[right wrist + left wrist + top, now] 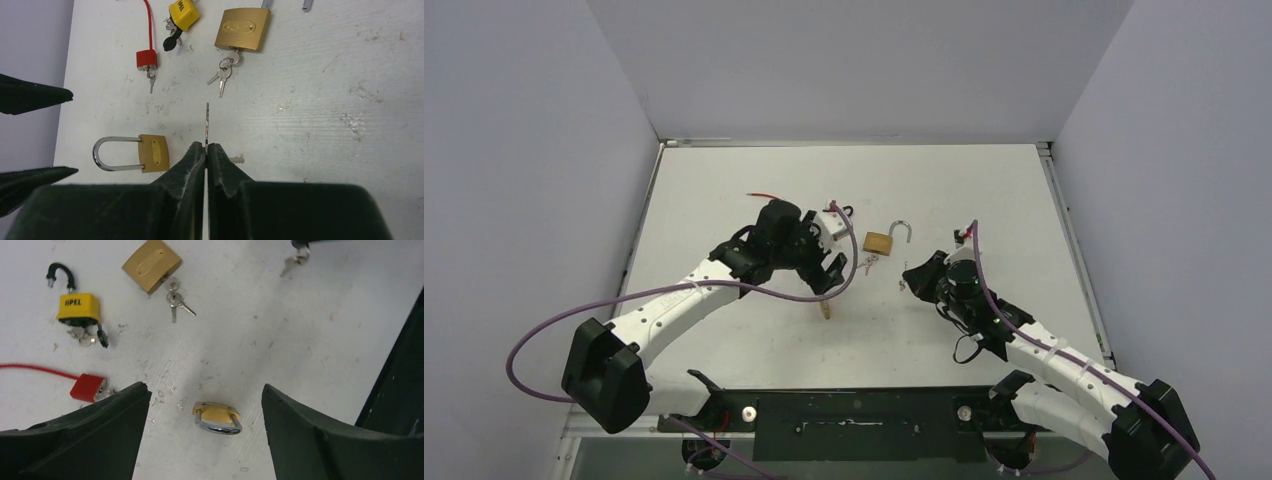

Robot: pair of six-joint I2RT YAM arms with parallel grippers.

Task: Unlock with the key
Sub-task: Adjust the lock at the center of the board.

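key (206, 122) edge-on, pointing out from right gripper (206, 146)

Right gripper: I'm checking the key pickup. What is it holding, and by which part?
The right gripper pinches what looks like a key by one end; which end cannot be told, as it shows edge-on.

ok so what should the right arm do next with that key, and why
Probably turn the right pincer and ease it toward the small brass padlock, so the key lines up with the end of its body. The pincer is shut on the key, which points past the lock. The padlock stands upright, shackle apparently closed, untouched below the open left pincer.
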